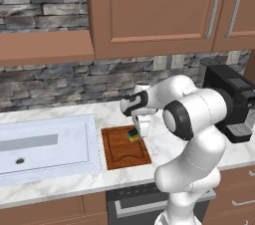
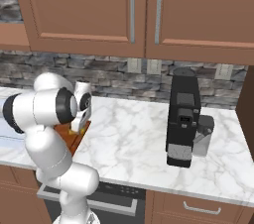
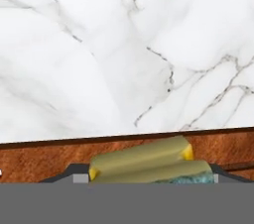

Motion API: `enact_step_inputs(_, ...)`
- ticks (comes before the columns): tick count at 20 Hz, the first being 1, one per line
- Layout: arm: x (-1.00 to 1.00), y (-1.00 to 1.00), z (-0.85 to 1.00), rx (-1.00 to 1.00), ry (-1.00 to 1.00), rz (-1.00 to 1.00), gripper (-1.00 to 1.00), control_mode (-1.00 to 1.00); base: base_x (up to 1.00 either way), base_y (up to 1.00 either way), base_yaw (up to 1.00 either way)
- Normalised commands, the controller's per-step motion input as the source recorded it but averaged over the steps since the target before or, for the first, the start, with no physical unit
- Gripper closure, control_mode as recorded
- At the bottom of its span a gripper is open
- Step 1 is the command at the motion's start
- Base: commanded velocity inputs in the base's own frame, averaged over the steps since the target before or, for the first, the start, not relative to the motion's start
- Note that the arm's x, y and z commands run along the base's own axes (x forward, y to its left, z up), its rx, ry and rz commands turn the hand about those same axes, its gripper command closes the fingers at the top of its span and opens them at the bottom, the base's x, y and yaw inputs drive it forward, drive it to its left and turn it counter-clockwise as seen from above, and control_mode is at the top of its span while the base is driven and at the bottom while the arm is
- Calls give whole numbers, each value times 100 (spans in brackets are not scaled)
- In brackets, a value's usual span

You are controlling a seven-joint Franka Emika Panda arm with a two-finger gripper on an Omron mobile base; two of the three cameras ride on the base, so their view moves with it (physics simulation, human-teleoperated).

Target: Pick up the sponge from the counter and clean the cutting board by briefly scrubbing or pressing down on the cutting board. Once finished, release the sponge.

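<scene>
Now the sponge (image 1: 133,135) sits pinched in the gripper (image 1: 137,134), low over the cutting board (image 1: 124,148) near its far right corner; scrubbing well likely means pressing flat and keeping short strokes inside the groove, off the marble counter (image 3: 124,44)

Grained reddish wood cutting board (image 1: 124,148), veined glossy marble counter (image 3: 124,49), seemingly spongy yellow-and-green sponge (image 3: 144,161).

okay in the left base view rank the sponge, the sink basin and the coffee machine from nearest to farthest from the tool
1. Sponge: at the tool, over the cutting board.
2. Sink basin, off to the left.
3. Coffee machine, to the right by the wall.
</scene>
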Motion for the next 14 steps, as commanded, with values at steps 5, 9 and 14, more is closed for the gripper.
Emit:
enact_step_inputs(5,54,15,-9,0,-7,-7,100,-100,0,0,0)
enact_step_inputs(9,36,24,-13,0,-7,-7,100,-100,0,0,0)
enact_step_inputs(14,2,39,-39,0,-3,-2,100,-100,0,0,0)
